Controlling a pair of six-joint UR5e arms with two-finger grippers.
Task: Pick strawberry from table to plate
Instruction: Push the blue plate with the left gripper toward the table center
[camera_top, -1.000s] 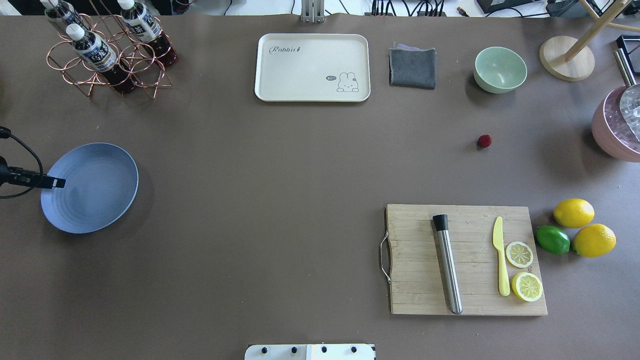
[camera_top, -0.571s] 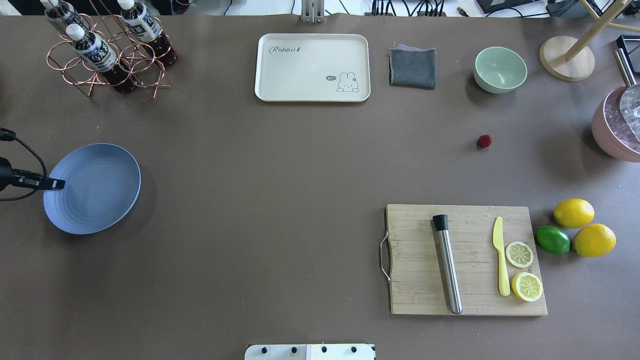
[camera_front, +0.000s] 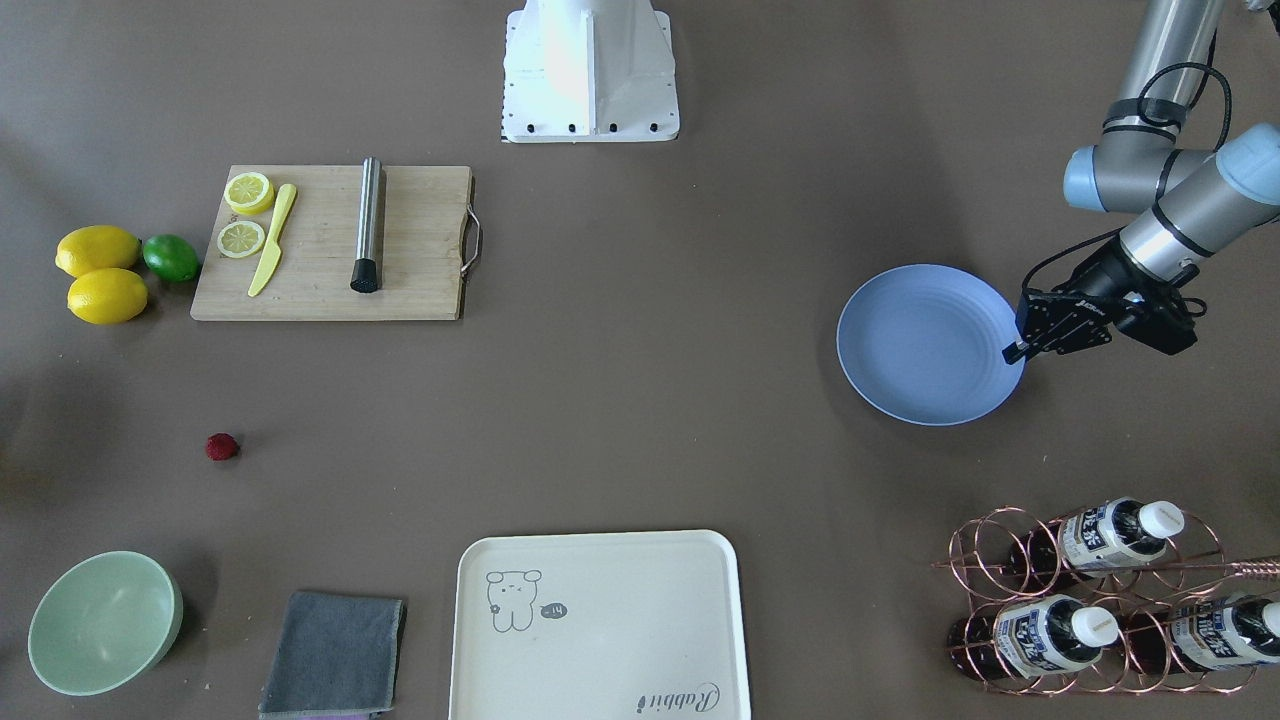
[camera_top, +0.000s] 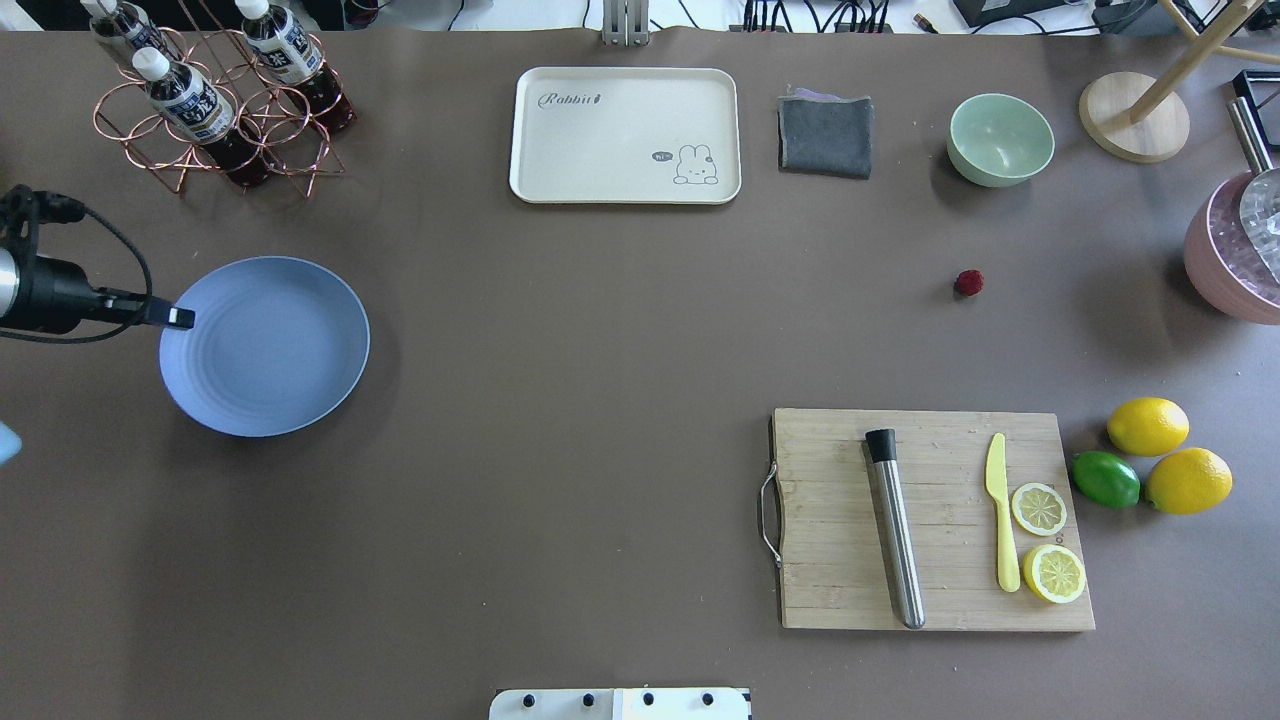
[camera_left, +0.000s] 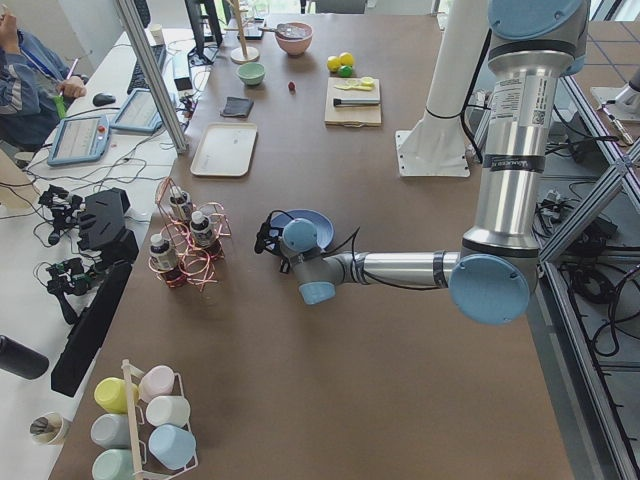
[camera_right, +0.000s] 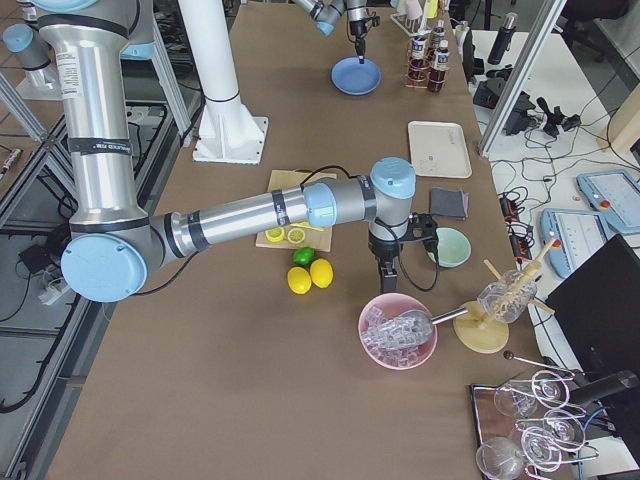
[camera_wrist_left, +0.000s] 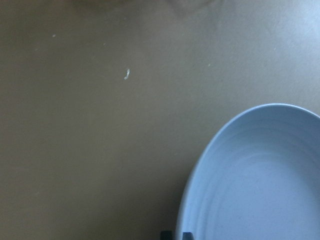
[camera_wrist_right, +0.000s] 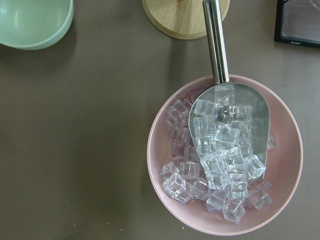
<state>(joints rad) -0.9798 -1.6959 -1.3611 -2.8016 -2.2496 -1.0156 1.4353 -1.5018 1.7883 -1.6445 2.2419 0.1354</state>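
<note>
Pinching plate (camera_top: 290, 360) with left fingers (camera_top: 179, 318); keeping right fingers open; seeing strawberry (camera_top: 968, 283) roundish, axisless; reading "Rabbit" on tray (camera_top: 625, 140).

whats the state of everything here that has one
strawberry, loose on the table
plate, empty, rim gripped
left gripper, shut on plate
right gripper, open
green bowl, upright, empty
pink bowl, full of ice
tray, empty
bottles, capped

The cream tray (camera_top: 610, 140) reads "Rabbit", with "hi" in a bubble beside its drawn rabbit (camera_top: 695, 166).
</note>
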